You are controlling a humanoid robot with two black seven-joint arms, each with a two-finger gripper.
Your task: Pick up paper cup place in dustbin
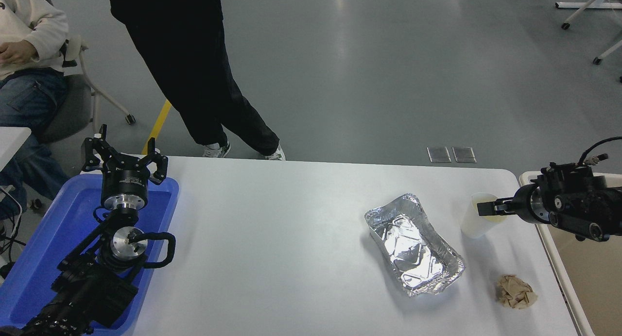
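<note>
- Standing near the table's (301,229) right edge, the paper cup (478,219) has its mouth up and tilted slightly toward 3 o'clock; its long axis runs near vertical, narrow base on the tabletop.
- Right gripper (486,208) enters from 3 o'clock, fingers pointing toward 9 o'clock, tips at the cup's rim. Fingers are at the rim; whether they clamp the wall cannot be told.
- Dustbin (559,258) sits at 3 o'clock of the cup, just past the table's right edge, partly under the right arm.
- Foil tray (413,243) lies at 8 o'clock of the cup, near but apart; crumpled brown paper ball (516,292) lies at 5 o'clock.
- Open tabletop extends toward 9 o'clock.
- Left gripper (124,156) is parked over the blue tray (48,243) at far left, fingers spread.
</note>
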